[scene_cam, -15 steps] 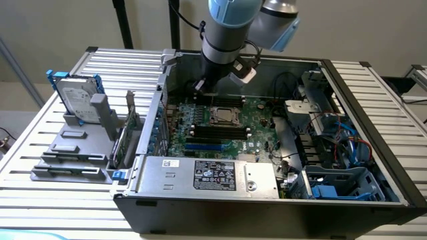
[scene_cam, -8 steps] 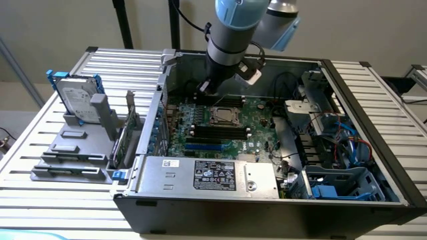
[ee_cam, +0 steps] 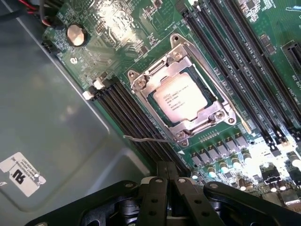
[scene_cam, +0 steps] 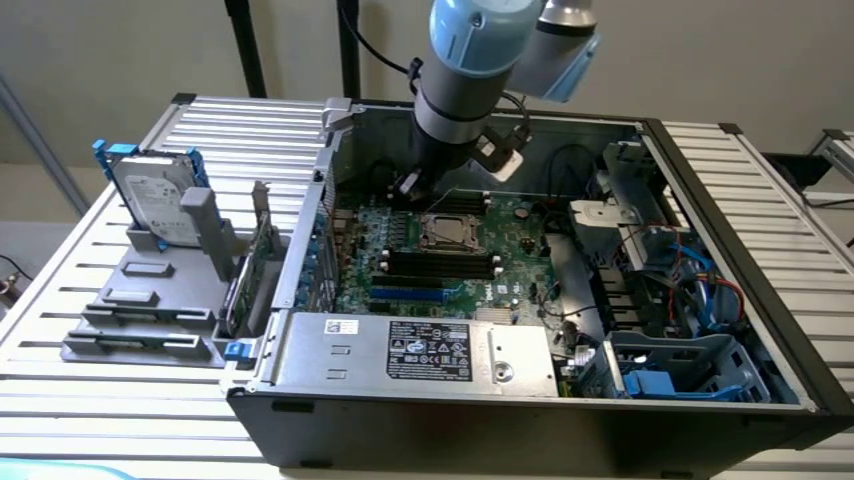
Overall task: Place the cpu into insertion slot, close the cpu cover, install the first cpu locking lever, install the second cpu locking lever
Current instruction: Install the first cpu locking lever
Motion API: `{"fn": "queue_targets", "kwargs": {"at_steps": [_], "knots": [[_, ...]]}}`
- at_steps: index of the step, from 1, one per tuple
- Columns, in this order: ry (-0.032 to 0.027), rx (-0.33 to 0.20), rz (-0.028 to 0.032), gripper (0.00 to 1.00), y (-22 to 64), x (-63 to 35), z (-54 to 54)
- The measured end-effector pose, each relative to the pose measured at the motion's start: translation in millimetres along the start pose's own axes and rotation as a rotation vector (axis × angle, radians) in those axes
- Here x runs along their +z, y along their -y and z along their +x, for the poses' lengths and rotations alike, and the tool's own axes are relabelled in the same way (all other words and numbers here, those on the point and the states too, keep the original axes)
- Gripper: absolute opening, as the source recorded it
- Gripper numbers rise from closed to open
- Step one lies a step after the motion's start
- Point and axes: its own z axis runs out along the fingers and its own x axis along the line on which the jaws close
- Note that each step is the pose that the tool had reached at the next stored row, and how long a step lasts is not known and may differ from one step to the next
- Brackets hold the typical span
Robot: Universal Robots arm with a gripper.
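Note:
The cpu (ee_cam: 181, 97), a pale metal square with print, lies in the insertion slot (ee_cam: 163, 114) on the green motherboard. The silvery cpu cover (ee_cam: 141, 84) lies flat around it, framing its face. A thin wire locking lever (ee_cam: 146, 139) sticks out from the socket's corner over the black memory slots. Another lever (ee_cam: 242, 121) runs along the socket's opposite side. My gripper (ee_cam: 168, 186) hangs above the board a short way from the socket, near the free lever, with its fingers together and nothing between them. In the exterior view the gripper (scene_cam: 407, 187) is just beyond the socket (scene_cam: 447, 232).
The open computer case (scene_cam: 747, 250) walls the board in. Long black memory slots (ee_cam: 136, 117) flank the socket on both sides. The grey power supply (scene_cam: 420, 350) sits at the front and drive bays with cables (scene_cam: 667, 290) on the exterior view's right. A hard drive (scene_cam: 150, 195) stands outside on the table.

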Motion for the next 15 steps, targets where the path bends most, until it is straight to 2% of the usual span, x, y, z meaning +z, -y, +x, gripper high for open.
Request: {"fn": "queue_targets", "kwargs": {"at_steps": [5,11,15], "knots": [[-0.0045,-0.002,-0.0011,0.11,-0.2,8.5,-4.8],[-0.0145,-0.008,-0.0102,0.11,-0.6,16.9,-7.5],[-0.0189,-0.011,-0.0138,0.11,0.1,22.2,-7.2]]}}
